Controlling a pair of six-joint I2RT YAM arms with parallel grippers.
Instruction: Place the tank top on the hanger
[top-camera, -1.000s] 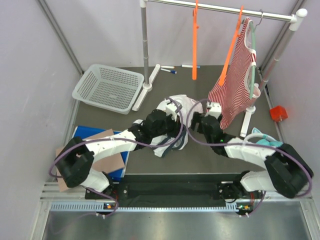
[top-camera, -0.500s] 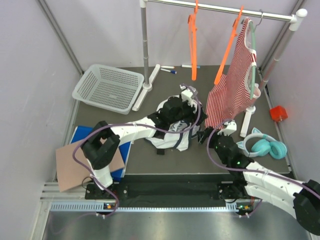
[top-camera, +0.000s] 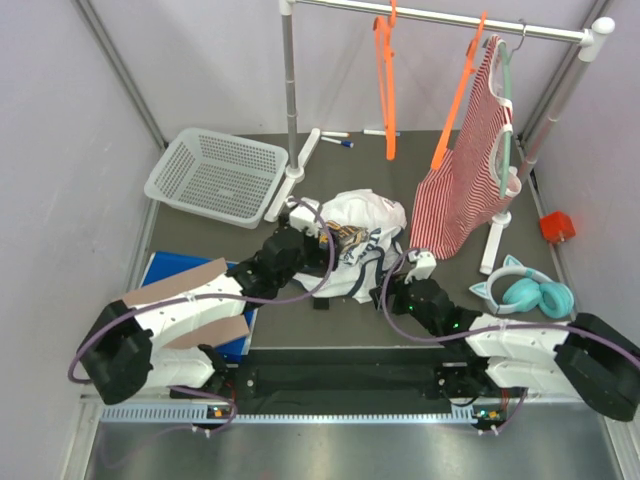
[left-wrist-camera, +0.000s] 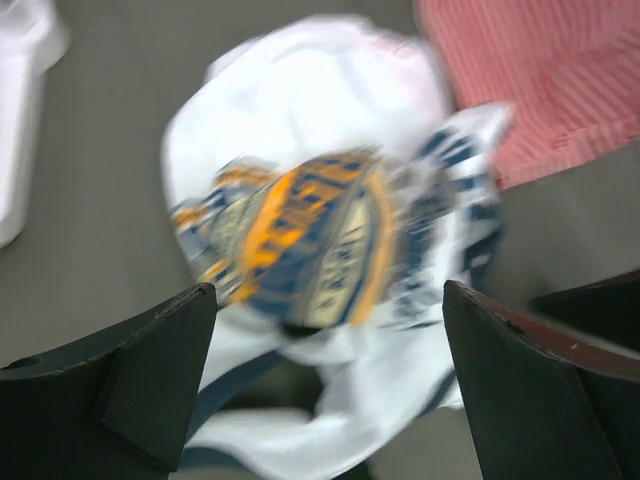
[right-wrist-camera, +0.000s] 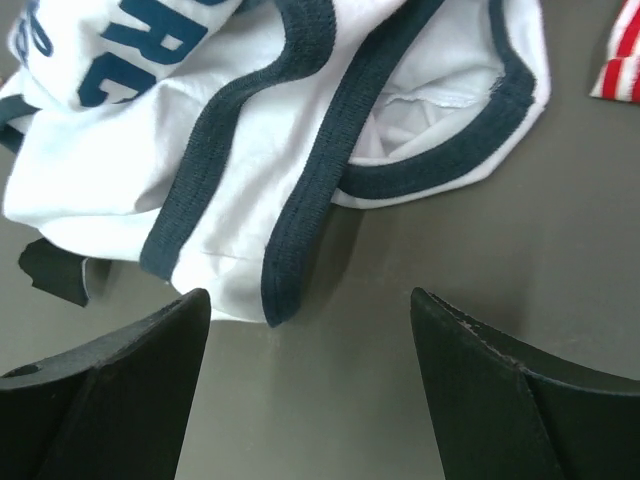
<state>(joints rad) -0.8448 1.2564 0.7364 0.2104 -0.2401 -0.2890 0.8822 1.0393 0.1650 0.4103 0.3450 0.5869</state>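
The tank top (top-camera: 357, 238) lies crumpled on the dark table, white with navy trim and a printed graphic facing up. In the left wrist view it (left-wrist-camera: 330, 230) is blurred, just beyond my open left gripper (left-wrist-camera: 328, 290), which holds nothing. From above, the left gripper (top-camera: 322, 232) is at the garment's left edge. My right gripper (top-camera: 388, 290) stands open near its front edge. In the right wrist view a navy-trimmed strap (right-wrist-camera: 300, 200) ends just ahead of the right gripper (right-wrist-camera: 308, 295), over bare table. Two orange hangers (top-camera: 385, 85) (top-camera: 455, 100) hang on the rail.
A red-and-white striped top (top-camera: 465, 190) hangs on a pale green hanger (top-camera: 505, 110) right of the tank top. A white basket (top-camera: 215, 175) sits back left, the rack's pole base (top-camera: 290, 180) beside it. Teal headphones (top-camera: 525, 293), a red object (top-camera: 556, 226), markers (top-camera: 335, 138) and cardboard (top-camera: 175, 285) lie around.
My left gripper has opened, let go of the tank top and drawn back to the left. The garment now rests on the table. My right gripper has moved low to its front edge.
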